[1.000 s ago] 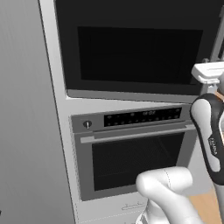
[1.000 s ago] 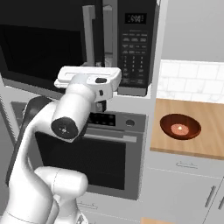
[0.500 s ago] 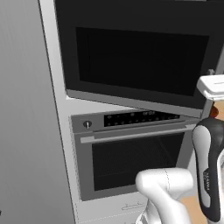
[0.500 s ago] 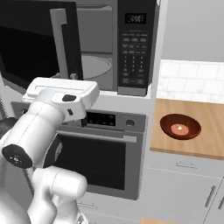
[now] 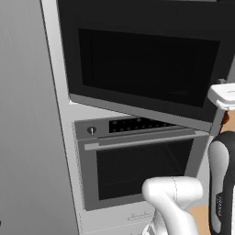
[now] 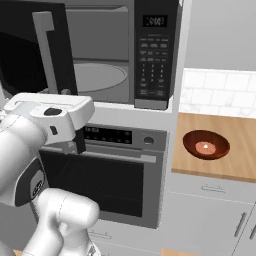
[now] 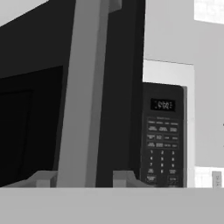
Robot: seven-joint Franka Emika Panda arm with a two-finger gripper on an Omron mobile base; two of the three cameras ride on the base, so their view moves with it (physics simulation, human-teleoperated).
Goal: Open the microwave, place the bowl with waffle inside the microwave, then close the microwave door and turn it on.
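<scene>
Microwave door swung open. Tool parted, straddling the upright door handle. Bowl with waffle far right of tool, on worktop.

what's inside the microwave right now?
The microwave stands open: grey cavity with the round turntable, nothing on it. The swung-out microwave door covers the cavity's left part. The bowl with waffle sits on the wooden counter.

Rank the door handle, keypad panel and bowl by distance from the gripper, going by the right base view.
1. Door handle, just above the gripper, on the swung-open door.
2. Keypad panel, up to its right.
3. Bowl, far right on the counter.
</scene>
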